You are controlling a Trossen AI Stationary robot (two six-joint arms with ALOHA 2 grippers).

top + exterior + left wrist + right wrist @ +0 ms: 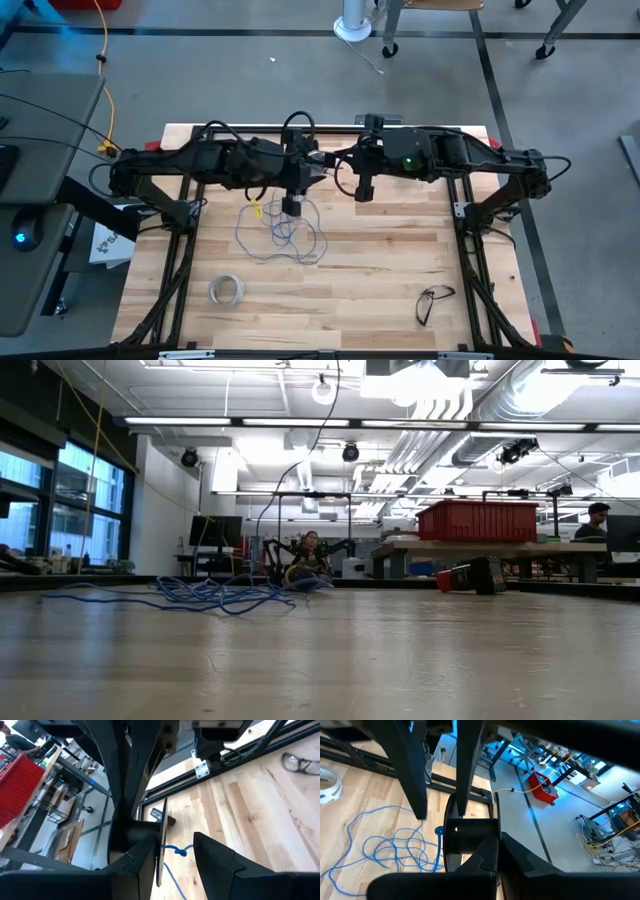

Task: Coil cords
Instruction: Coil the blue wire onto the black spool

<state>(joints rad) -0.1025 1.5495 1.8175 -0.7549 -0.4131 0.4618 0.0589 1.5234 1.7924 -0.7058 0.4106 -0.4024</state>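
- Containers: one red bin [478, 520] stands on a bench in the room behind the table [380, 270]. The low view looks at its side, so its contents cannot be told. Nothing on the table is a container.
- Count on the table: one thin blue wire [285, 235], one small dark spool [161, 845], one whitish ring of tape [227, 290] and one pair of glasses [433, 302]. One yellow cable [106, 90] runs over the floor off the table's 10 o'clock corner.
- Clock directions follow the high view, with 12 at the table's far edge.
- Left gripper [291, 207] hangs a little toward 11 o'clock of the table's middle, pointing mostly sideways toward the right one. Its fingers stand partly apart and are not closed on the spool. The left wrist view shows the spool's disc edge-on between them, hard against one finger, with a knot of blue wire on the other side.
- The wire lies in loose, tangled loops flat on the wood. It runs from right beneath the left gripper out toward that gripper's 6 and 7 o'clock. One strand rises to the spool.
- Right gripper [365, 192] hangs at 3 o'clock of the left one, fingers pressed together and holding the spool. The wire lies at its 8 o'clock, clear of it.
- The tape ring lies at 7 o'clock of the wire, and the glasses well apart at 4 o'clock.
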